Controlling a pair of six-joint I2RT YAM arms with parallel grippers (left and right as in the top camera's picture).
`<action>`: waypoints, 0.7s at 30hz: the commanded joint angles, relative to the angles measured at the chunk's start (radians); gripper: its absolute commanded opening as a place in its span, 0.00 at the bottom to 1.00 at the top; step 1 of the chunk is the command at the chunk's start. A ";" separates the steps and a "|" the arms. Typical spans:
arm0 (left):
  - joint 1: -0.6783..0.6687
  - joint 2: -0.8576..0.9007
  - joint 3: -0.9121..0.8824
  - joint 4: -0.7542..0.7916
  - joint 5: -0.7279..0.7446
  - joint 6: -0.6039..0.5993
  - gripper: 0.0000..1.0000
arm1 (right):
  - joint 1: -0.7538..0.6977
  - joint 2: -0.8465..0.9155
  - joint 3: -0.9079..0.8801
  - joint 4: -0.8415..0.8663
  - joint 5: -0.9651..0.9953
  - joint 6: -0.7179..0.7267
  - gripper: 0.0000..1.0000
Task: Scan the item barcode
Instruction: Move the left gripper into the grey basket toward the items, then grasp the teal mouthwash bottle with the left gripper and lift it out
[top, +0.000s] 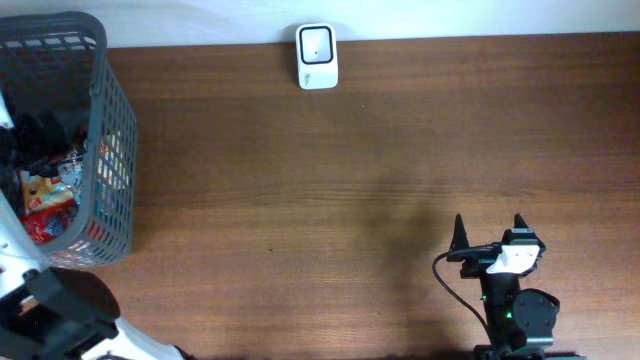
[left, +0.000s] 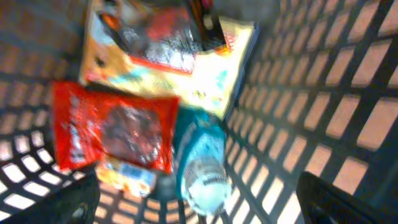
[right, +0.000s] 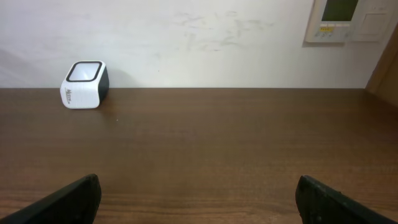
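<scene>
Overhead, a grey mesh basket (top: 100, 150) stands at the left edge of the bench (top: 350, 180). The left arm (top: 25, 250) reaches down into it, and the left jaws are above the contents. A white scanner (top: 317, 56) sits at the middle of the far edge. The right arm (top: 515, 300) is by the near edge towards the right corner. The right jaws are spread wide with nothing between the fingers (top: 459, 238), well apart from scanner and basket.

Left wrist view (blurred): the left jaws are open, one fingertip showing in each lower corner, gripping nothing. Ahead of them on the basket floor lie a red packet (left: 112, 134), a yellow packet (left: 186, 56) partly beneath it, and a teal bottle (left: 199, 162) with a pale cap just beside the red packet. The bottle lies nearest the gap between the jaws. No barcode can be made out. The mesh walls close in on both sides.

Right wrist view: bare bench lies ahead of the open right jaws. The scanner is at the far left against the wall (right: 205, 43), and a wall panel (right: 348, 18) is at upper right.
</scene>
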 joint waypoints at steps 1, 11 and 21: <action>0.000 0.032 0.005 -0.056 0.046 0.063 0.99 | -0.006 -0.007 -0.009 -0.002 0.009 0.001 0.98; 0.000 0.107 -0.081 -0.048 0.016 0.064 0.93 | -0.006 -0.007 -0.009 -0.002 0.009 0.001 0.98; 0.000 0.139 -0.159 0.016 0.019 0.063 0.34 | -0.006 -0.007 -0.009 -0.002 0.009 0.001 0.98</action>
